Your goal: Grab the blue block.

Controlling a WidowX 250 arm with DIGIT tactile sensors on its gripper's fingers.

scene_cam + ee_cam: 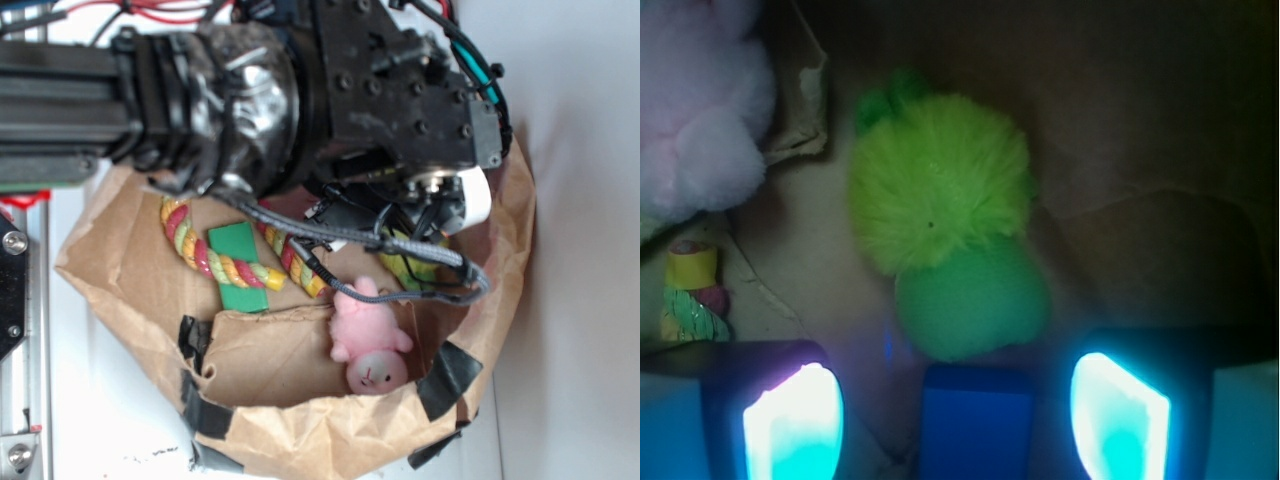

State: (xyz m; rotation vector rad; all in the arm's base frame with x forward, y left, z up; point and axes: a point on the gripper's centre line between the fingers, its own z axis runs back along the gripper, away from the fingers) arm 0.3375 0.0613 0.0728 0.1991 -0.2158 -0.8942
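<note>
In the wrist view the blue block (pixel 975 420) lies flat on the brown paper at the bottom centre, between my two glowing fingers. My gripper (pixel 958 420) is open, with a gap on each side of the block, so neither finger touches it. Just beyond the block's far end lies a green plush toy (pixel 950 240) with a fuzzy yellow-green top. In the exterior view the arm (pixel 300 90) reaches down into the paper bin and hides the blue block and the fingers.
A pink plush toy (pixel 368 340) (pixel 695 110) lies near the bin's front wall. A multicoloured rope rests on a flat green block (pixel 240 268) at the left. The crumpled brown paper wall (pixel 300 420) rings everything, patched with black tape (pixel 450 378).
</note>
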